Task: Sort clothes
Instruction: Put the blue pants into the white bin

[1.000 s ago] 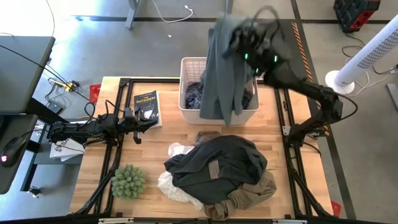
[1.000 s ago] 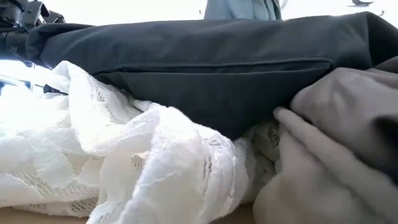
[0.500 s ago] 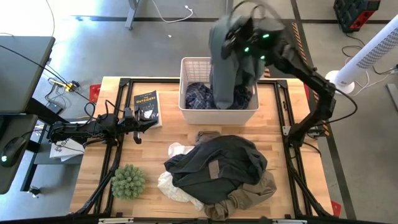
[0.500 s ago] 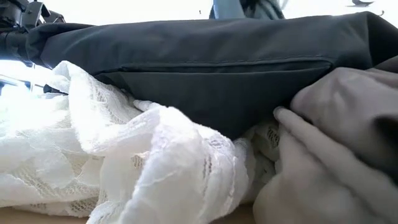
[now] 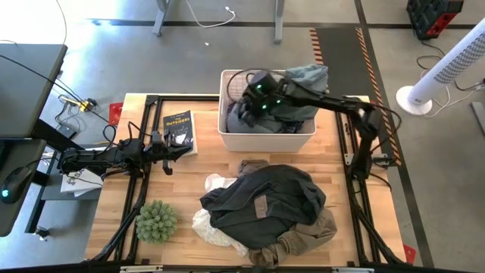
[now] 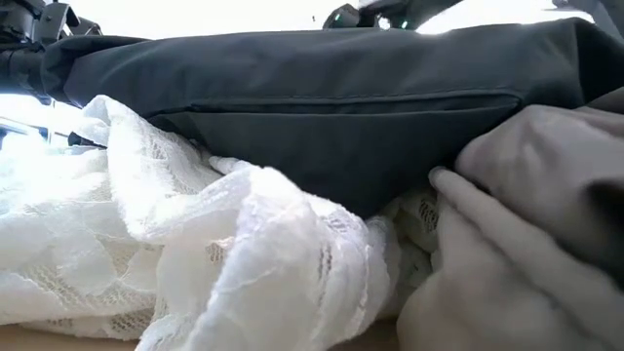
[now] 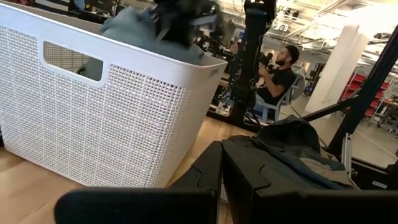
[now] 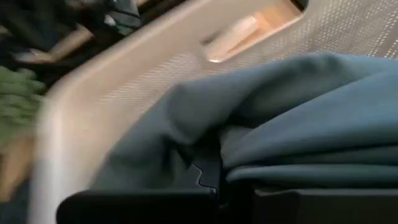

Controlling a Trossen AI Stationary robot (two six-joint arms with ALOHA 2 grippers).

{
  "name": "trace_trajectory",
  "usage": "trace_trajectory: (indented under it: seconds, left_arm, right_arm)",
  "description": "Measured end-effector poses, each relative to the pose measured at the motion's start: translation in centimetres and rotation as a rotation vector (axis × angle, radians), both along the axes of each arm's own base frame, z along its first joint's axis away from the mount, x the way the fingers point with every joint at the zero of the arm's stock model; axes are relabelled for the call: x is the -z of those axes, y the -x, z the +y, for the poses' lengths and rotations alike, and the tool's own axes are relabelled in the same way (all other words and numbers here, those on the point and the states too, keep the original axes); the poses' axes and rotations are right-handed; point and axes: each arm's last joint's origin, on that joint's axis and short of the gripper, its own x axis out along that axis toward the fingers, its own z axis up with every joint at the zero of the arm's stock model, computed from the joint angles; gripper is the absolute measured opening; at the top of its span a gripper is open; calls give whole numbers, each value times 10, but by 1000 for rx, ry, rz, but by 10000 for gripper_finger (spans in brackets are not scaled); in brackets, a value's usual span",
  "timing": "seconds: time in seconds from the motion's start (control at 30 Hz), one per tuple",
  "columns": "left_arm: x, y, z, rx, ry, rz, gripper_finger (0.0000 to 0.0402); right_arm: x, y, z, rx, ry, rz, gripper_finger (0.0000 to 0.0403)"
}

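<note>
At the left of the table (image 5: 227, 163), the left arm waits low, its tool (image 5: 184, 149) clenched on nothing just beside the dark paperback book (image 5: 179, 129), pointing toward the white rectangular perforated plastic basket (image 5: 225, 114). The round green spiky plant (image 5: 156, 221) sits at the near left corner.

In the middle, the right arm reaches across from the right edge and down into the basket. Its tool (image 5: 250, 102) is clamped on a slate-grey soft fabric garment (image 5: 303, 80), as the right wrist view shows, with grey cloth (image 8: 298, 118) bunched over the closed fingers against the basket's inner wall. The garment lies directly under and to the right of the tool, its bulk heaped toward the basket's far right corner and spilling over that rim. A blue-and-white plaid shirt (image 5: 233, 112) lies beneath it at the basket's left.

Nearer the front, the remaining pile holds a dark grey jacket-like piece (image 5: 265, 197) on top, white lace fabric (image 5: 212, 224) at its left, and khaki-brown trousers (image 5: 303, 235) at its right. This pile lies well apart from the right tool, toward the table's near edge, its long axis running left to right; the left tool appears roughly as close to it.
</note>
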Motion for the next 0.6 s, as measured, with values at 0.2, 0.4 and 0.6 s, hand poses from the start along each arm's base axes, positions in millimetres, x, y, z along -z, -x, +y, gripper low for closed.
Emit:
trace_trajectory:
  seconds: [0.2, 0.4, 0.6]
  left_arm:
    - [0, 0, 0, 0, 0, 0, 10]
    - [0, 0, 0, 1, 0, 0, 10]
    - [0, 0, 0, 11, 8, -1, 10]
  right_arm:
    - [-2, -25, -5, -10, 42, -55, 53]
    - [-59, -22, -4, 10, 47, -95, 145]
    - [-123, 16, 15, -18, 13, 41, 179]
